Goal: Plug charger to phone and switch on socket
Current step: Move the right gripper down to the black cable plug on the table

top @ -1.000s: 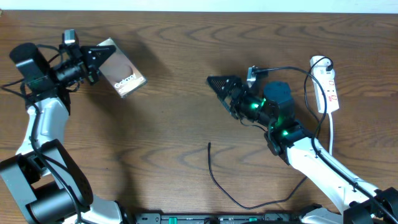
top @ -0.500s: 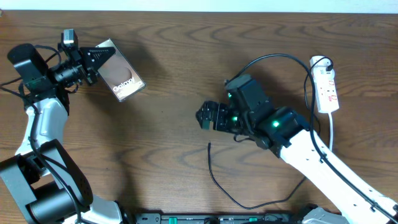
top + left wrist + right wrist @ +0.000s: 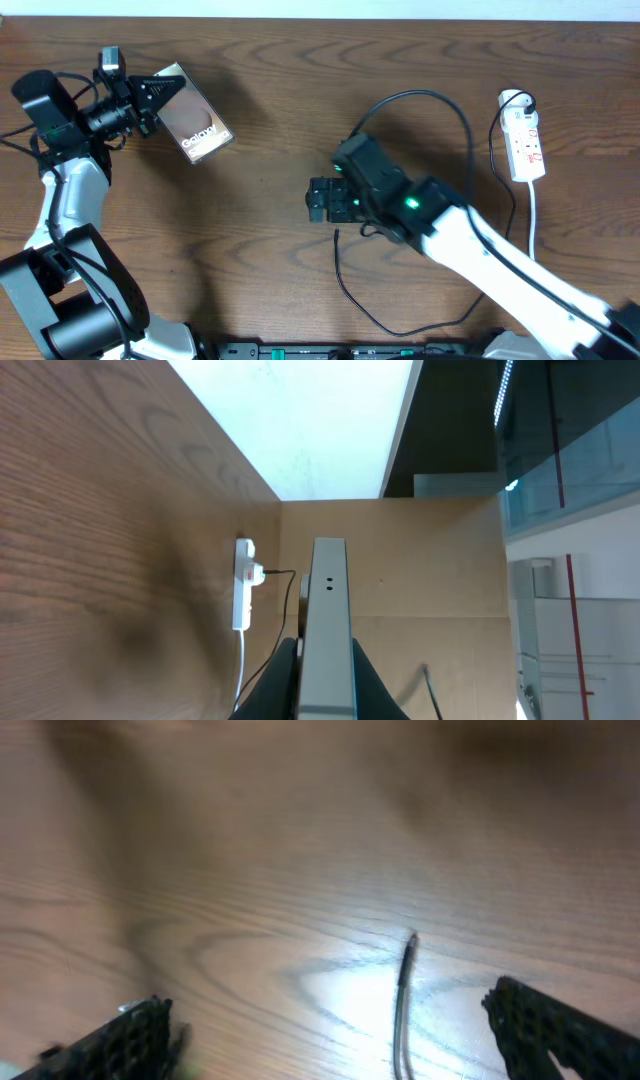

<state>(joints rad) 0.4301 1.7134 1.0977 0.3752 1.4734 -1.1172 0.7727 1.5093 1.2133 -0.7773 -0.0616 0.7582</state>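
Wood-grain table (image 3: 280,80) carries the charger and socket in the overhead view.

1. Left gripper (image 3: 158,95): sits at the far-left part of the table. The jaws are clamped on 1 end of the phone (image 3: 195,125). The phone's bronze face with white "Galaxy" lettering points up toward the overhead camera. In the left wrist view the phone (image 3: 328,620) shows edge-on between the 2 fingers (image 3: 283,680). The phone is held clear of the table.

2. Right gripper (image 3: 318,200): sits near the table centre, just above the charger (image 3: 340,270). In the right wrist view the right gripper (image 3: 330,1005) has its jaws wide apart and grips nothing. The charger (image 3: 403,980) lies on the wood between the 2 fingers, nearer the right one, with its plug tip pointing away from the camera.

3. Charger: the free plug tip lies well apart from the phone. From the tip the thin black cable runs toward the near table edge and curves to the right.

4. Socket (image 3: 525,135): the white strip lies at the far-right part of the table, with a white plug at its far end. It also shows in the left wrist view (image 3: 243,585).
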